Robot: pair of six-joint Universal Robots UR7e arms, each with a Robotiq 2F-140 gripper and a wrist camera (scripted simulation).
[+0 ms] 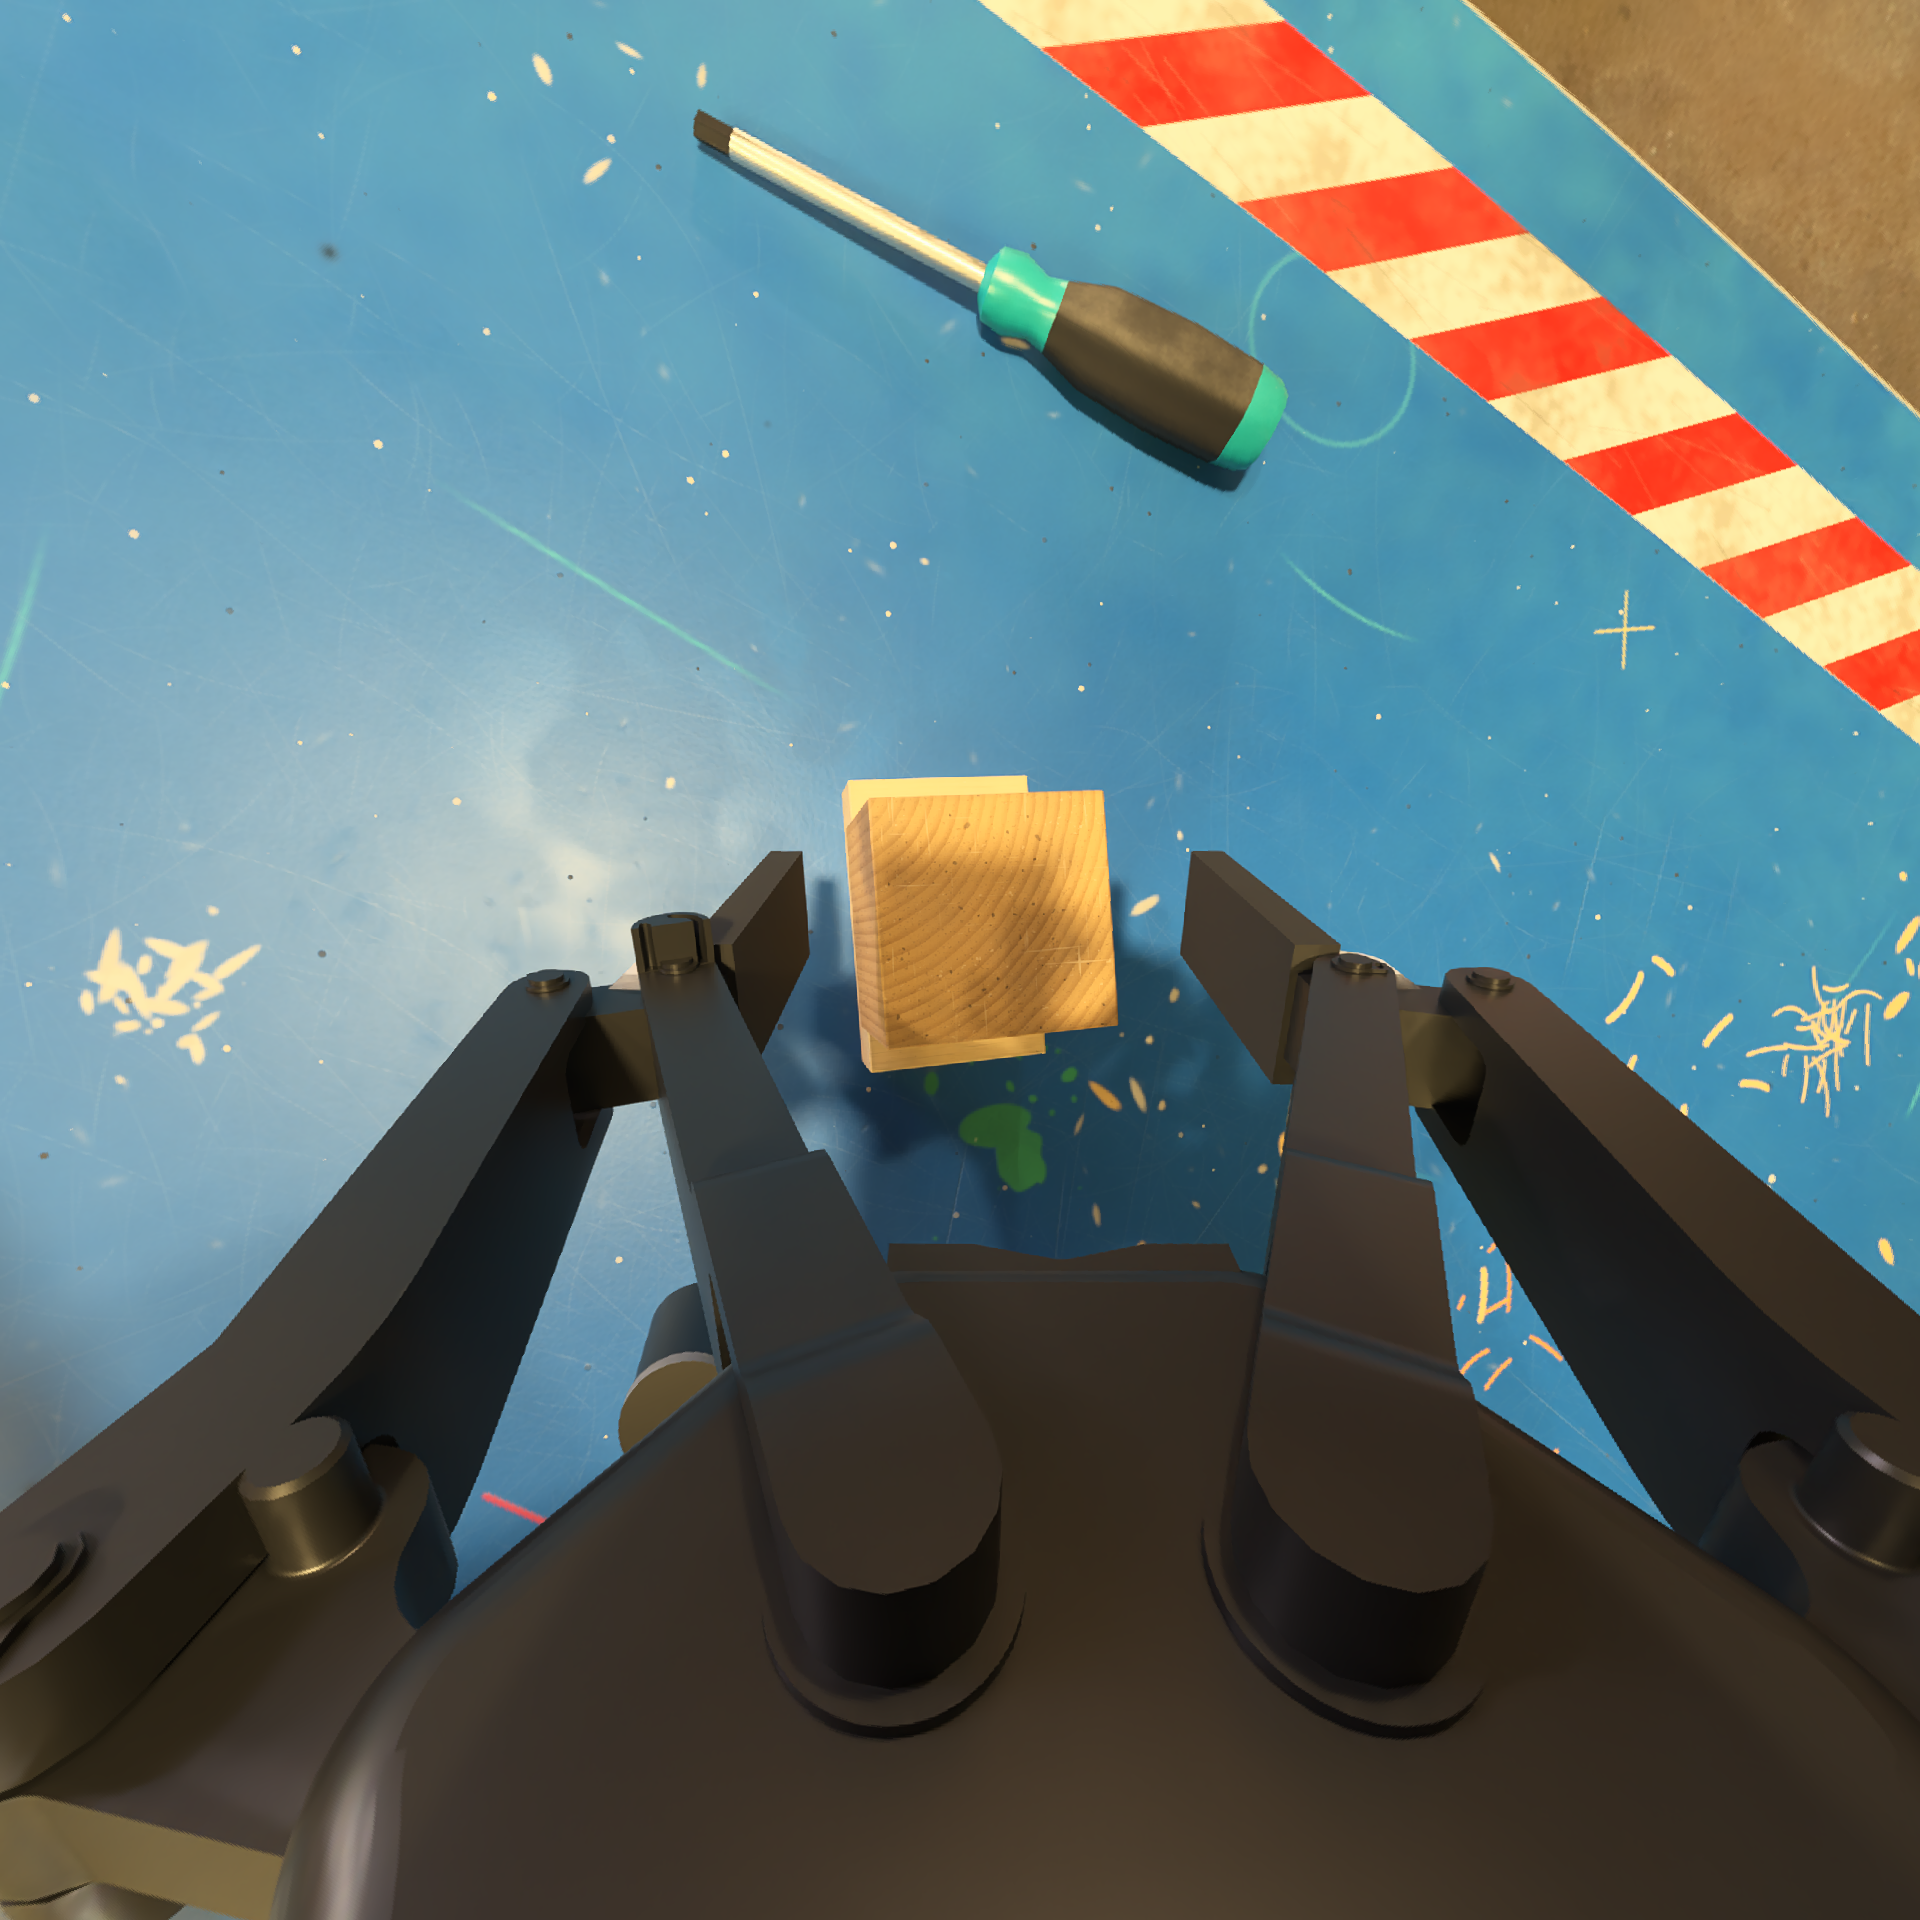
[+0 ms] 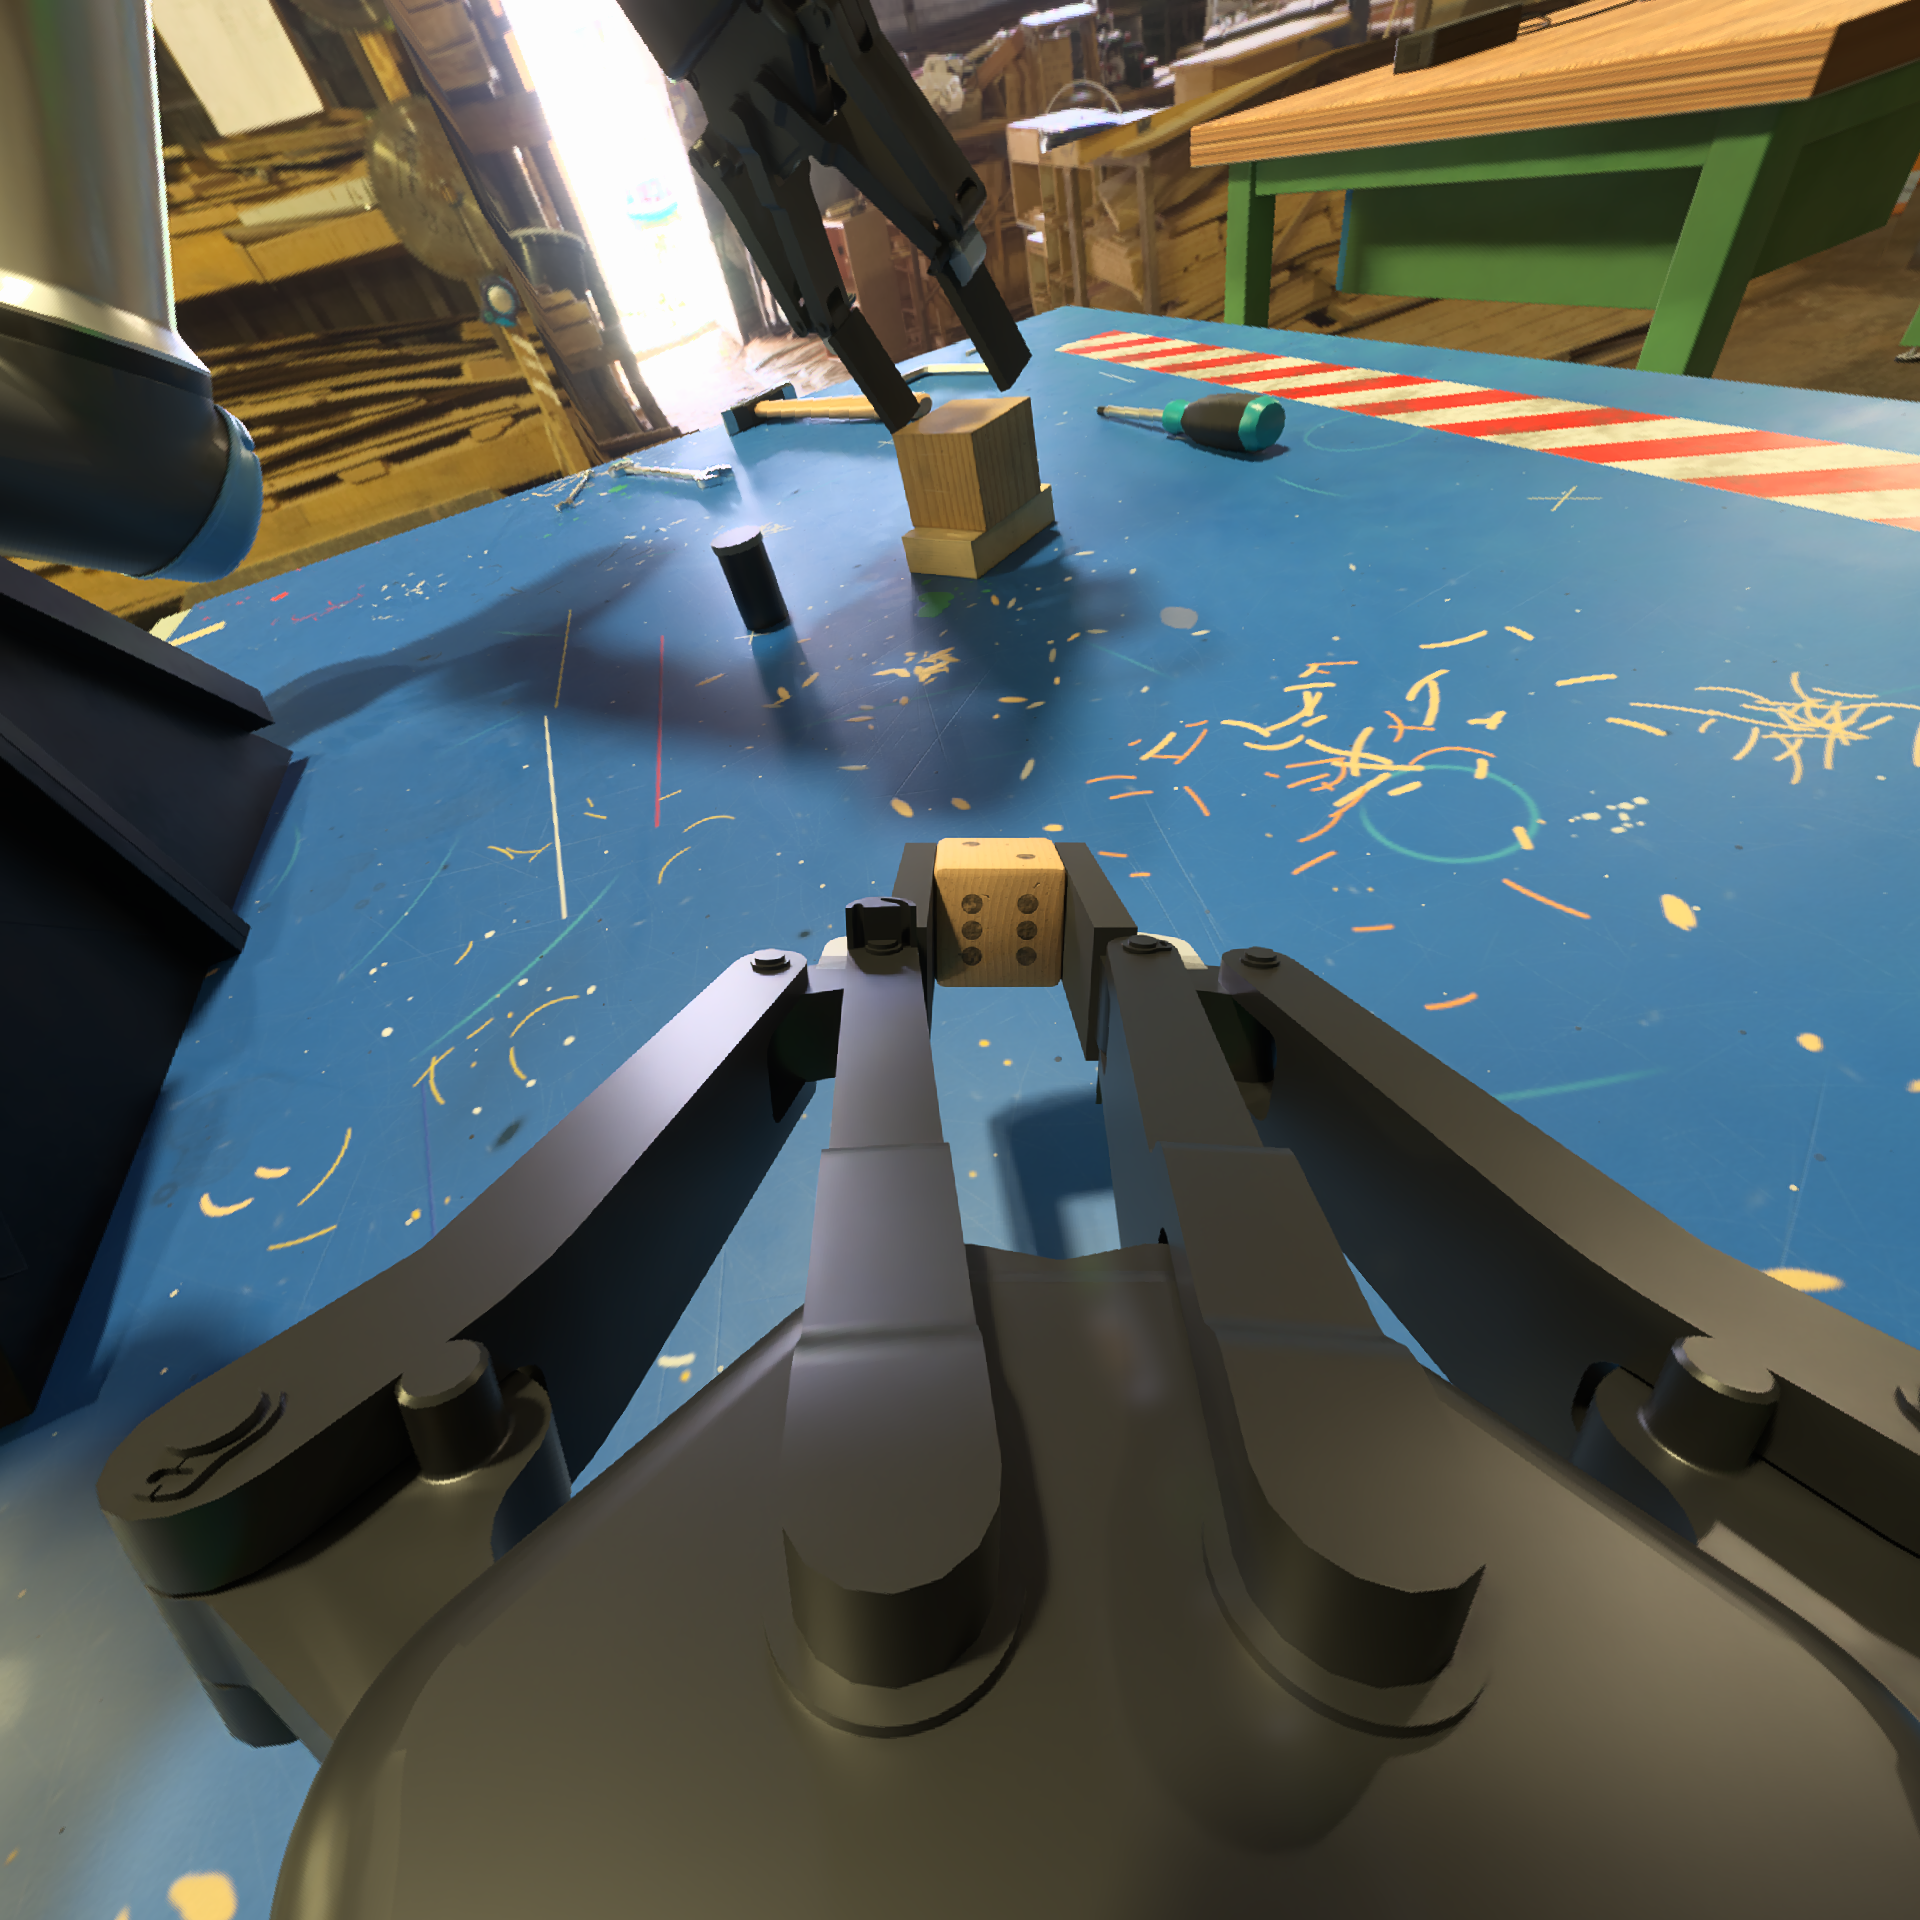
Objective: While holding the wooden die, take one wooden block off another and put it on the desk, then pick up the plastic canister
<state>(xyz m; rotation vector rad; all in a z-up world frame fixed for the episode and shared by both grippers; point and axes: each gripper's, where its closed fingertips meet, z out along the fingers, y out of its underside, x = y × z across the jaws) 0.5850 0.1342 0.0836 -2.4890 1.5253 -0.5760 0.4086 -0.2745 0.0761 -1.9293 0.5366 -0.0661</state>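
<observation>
A tall wooden block (image 1: 982, 914) stands on a flatter wooden block (image 1: 935, 788) on the blue desk (image 1: 416, 623). My left gripper (image 1: 997, 935) is open right above the top block, one finger on each side, not touching it. The right wrist view shows the stack, top block (image 2: 966, 462) on base block (image 2: 982, 540), with the left gripper (image 2: 935, 379) just over it. My right gripper (image 2: 1000, 914) is shut on the wooden die (image 2: 1000, 914) and holds it above the desk. The black plastic canister (image 2: 750, 579) stands upright left of the stack.
A screwdriver with a teal and black handle (image 1: 1122, 348) lies beyond the stack, also in the right wrist view (image 2: 1221, 421). A red-white striped band (image 1: 1507, 312) runs along the desk edge. A hammer (image 2: 821, 407) and small metal parts (image 2: 675, 473) lie at the far edge. A dark arm base (image 2: 104, 883) stands at left.
</observation>
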